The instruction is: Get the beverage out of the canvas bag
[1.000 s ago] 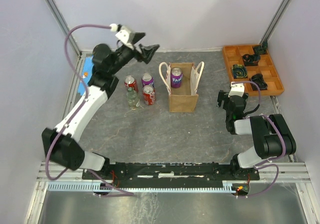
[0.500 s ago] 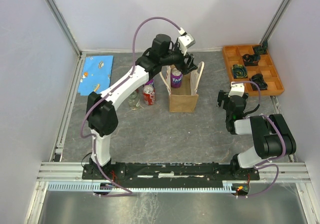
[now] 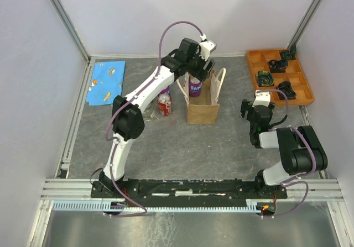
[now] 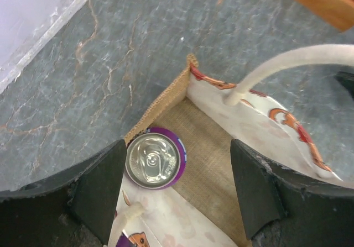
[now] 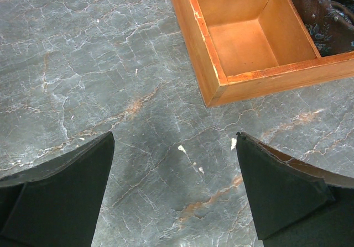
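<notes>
The canvas bag (image 3: 202, 110) stands upright mid-table, tan with cream loop handles (image 4: 276, 70). A purple beverage can (image 3: 194, 85) stands in its left back corner; the left wrist view shows the can's silver top (image 4: 154, 159) from above. My left gripper (image 3: 201, 70) hangs over the bag's mouth, open and empty. Its fingers (image 4: 99, 194) straddle the bag opening, with the can next to the left one (image 4: 178, 169). My right gripper (image 3: 255, 113) rests low to the right of the bag, open and empty above bare table (image 5: 174, 142).
A red can (image 3: 165, 105), another can and a clear bottle (image 3: 146, 112) stand left of the bag, partly behind my left arm. A blue mat (image 3: 107, 83) lies back left. An orange compartment tray (image 3: 279, 75) holding dark items sits back right; its corner (image 5: 206, 48) is near my right gripper.
My left arm has swung from the back left, above the loose cans, across to the bag and now hovers open over the purple can. The right arm has not moved.
</notes>
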Motion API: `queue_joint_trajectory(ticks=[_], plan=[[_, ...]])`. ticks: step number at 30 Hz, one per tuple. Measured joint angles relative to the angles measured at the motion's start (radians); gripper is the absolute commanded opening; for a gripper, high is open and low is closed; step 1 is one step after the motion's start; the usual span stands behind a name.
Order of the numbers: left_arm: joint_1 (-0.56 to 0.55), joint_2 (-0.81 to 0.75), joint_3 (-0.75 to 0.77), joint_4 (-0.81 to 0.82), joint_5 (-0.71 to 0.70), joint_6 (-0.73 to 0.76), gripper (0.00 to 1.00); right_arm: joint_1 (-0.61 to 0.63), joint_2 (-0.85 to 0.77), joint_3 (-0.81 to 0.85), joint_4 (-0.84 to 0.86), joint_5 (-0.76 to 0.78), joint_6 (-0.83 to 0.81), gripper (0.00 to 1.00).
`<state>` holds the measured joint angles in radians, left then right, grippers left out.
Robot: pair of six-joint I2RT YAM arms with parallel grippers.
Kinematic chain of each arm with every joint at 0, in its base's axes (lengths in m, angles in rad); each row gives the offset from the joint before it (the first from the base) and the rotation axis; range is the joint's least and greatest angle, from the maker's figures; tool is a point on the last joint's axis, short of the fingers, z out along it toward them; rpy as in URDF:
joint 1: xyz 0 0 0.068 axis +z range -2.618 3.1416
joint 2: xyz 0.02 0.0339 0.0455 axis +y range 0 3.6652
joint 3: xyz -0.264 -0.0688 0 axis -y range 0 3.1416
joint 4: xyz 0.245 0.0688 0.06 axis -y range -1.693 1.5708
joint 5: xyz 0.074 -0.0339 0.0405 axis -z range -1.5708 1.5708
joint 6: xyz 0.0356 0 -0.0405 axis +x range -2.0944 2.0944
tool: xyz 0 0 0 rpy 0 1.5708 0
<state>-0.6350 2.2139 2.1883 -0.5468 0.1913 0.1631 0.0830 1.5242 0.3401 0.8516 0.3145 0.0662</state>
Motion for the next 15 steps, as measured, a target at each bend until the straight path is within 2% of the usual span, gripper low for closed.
queue_joint_trajectory(ticks=[3,15], plan=[[0.0,0.051,0.056,-0.05,-0.039,0.0,0.82,0.0,0.0,0.0,0.0,0.0,0.0,0.99],[0.0,0.084,0.066,-0.117,-0.152,0.0,0.82,0.0,0.0,0.0,0.0,0.0,0.0,0.99]])
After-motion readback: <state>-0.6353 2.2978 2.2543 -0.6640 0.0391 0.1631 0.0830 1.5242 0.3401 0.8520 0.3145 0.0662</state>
